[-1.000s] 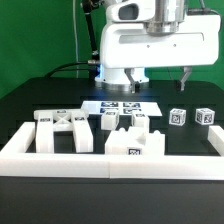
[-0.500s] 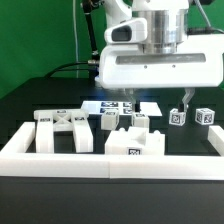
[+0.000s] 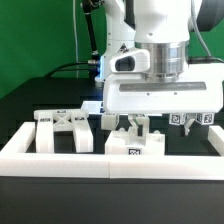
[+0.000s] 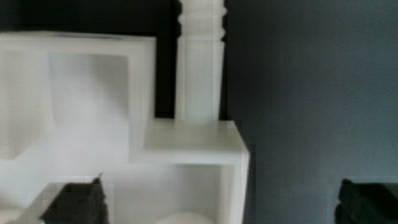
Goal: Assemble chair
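The tool [image 3: 158, 124] is seen low over the middle of the bench [image 3: 25, 100]. Its two dark fingers [image 3: 187, 122] are spread wide, though not fully, and nothing is gripped between them. In the wrist view the tool [image 4: 222, 200] is shown with its fingers [image 4: 71, 200] on either side of a stepped white block [image 4: 187, 160]; whether they touch it cannot be told. A slim post [image 4: 201, 50] with a moulded, waisted profile is seen adjoining that block.

The chair parts are laid in a row towards the bench's near edge, inside a long low border wall [image 3: 60, 158] of smooth white plastic. A cross-braced frame [image 3: 62, 130] is placed towards the exterior view's left. A blocky tagged piece [image 3: 133, 145] is set just behind the middle of the wall, and small tagged cubes [image 3: 207, 118] are placed towards the exterior view's right. All are matt white and square-edged. The marker board [image 3: 92, 105] is partly hidden behind the arm [image 3: 150, 30]. The bench surface is plain matt black.
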Robot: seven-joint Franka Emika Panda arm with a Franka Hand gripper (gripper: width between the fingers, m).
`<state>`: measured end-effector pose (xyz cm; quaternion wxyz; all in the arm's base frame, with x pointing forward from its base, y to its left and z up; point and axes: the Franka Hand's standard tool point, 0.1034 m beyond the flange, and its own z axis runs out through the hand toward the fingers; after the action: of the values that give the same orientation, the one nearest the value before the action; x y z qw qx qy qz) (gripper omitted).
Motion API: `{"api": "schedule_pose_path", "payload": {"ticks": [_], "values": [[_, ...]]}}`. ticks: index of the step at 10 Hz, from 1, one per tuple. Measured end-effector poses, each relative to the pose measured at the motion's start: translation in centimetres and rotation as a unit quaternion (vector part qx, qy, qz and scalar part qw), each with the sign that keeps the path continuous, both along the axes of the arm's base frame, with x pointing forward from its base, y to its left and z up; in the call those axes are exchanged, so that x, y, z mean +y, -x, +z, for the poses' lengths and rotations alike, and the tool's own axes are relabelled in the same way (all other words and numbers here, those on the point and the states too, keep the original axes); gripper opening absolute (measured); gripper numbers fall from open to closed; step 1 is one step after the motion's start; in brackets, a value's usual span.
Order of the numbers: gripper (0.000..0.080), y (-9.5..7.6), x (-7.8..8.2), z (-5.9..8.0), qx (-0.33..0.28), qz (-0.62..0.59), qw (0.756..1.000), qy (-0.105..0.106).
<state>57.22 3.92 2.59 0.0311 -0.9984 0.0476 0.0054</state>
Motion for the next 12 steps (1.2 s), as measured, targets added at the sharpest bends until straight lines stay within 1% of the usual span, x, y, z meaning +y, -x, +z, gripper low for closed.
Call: {"api": "schedule_pose_path", "payload": {"ticks": [2,4,5,6,7,8,9,10,11,12], "values": [[0.065,-0.25,0.74,-0.61,0.0,0.015,1.0,0.0],[0.065,-0.36,0.72,-0.77,-0.001,0.021,1.0,-0.001],[0.0535,-0.36,0.75,-0.77,-0.001,0.021,1.0,-0.001],[0.0535,-0.36,0.75,-0.77,-0.001,0.021,1.0,-0.001],[0.0353,-0.36,0.75,-0.77,-0.001,0.021,1.0,-0.001],[0.0216,-0.36,0.76,-0.77,-0.001,0.022,1.0,-0.001],[0.0216,-0.36,0.76,-0.77,-0.001,0.022,1.0,-0.001],[0.0059,-0.36,0.77,-0.77,-0.001,0.022,1.0,-0.001],[0.0033,-0.36,0.77,-0.77,-0.001,0.022,1.0,-0.001],[0.0033,-0.36,0.77,-0.77,-0.001,0.022,1.0,-0.001]]}}
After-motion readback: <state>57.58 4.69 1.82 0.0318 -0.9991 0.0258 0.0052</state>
